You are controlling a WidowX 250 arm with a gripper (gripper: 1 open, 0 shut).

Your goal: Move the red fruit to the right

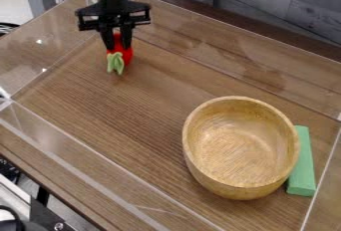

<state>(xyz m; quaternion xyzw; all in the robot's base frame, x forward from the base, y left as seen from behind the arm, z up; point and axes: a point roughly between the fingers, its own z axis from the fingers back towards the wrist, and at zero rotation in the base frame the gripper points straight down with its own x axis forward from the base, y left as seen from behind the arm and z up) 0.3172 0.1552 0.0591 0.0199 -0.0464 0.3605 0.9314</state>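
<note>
The red fruit [120,49] is at the back left of the wooden table [186,71], its green leafy end [116,64] hanging down toward the tabletop. My gripper [116,43] points straight down over it, with the black fingers [107,38] drawn close on either side of the red body, shut on it. The fingers hide the upper part of the fruit. I cannot tell whether the leafy tip still touches the wood.
A large wooden bowl [194,125] sits at the front right, and a flat green block [302,163] lies against its right side. Clear plastic walls [34,46] ring the table. Bare wood lies between the fruit and the bowl.
</note>
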